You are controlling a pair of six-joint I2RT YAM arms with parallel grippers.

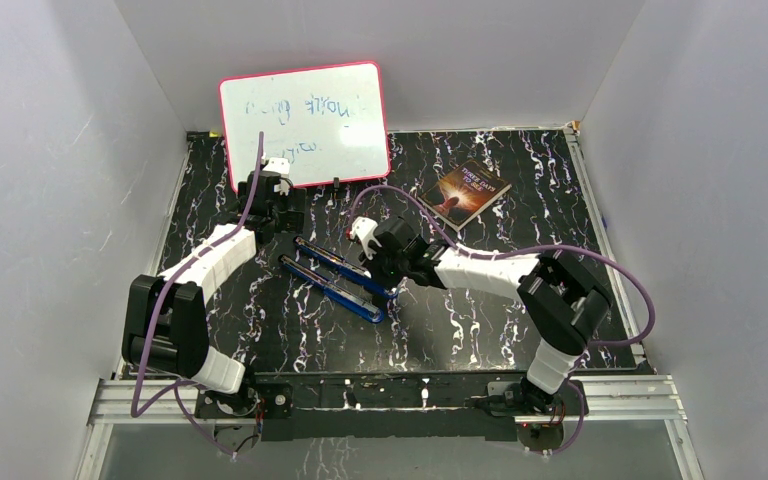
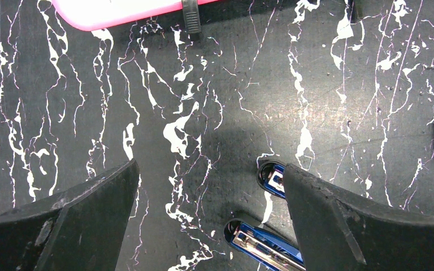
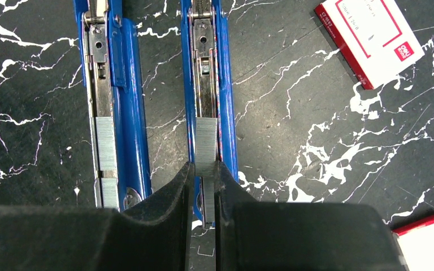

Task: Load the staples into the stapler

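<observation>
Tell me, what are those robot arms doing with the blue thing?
They are loading a stapler. The right gripper pinches a strip of staples and holds it along the metal channel of the blue stapler, which lies opened flat on the table. The left gripper hangs wide open by the stapler's end, holding nothing. A white box with a red label lies nearby.

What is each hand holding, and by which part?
The right hand pinches a strip of staples by its near end, over the open stapler. The left hand is open, holding nothing.
</observation>
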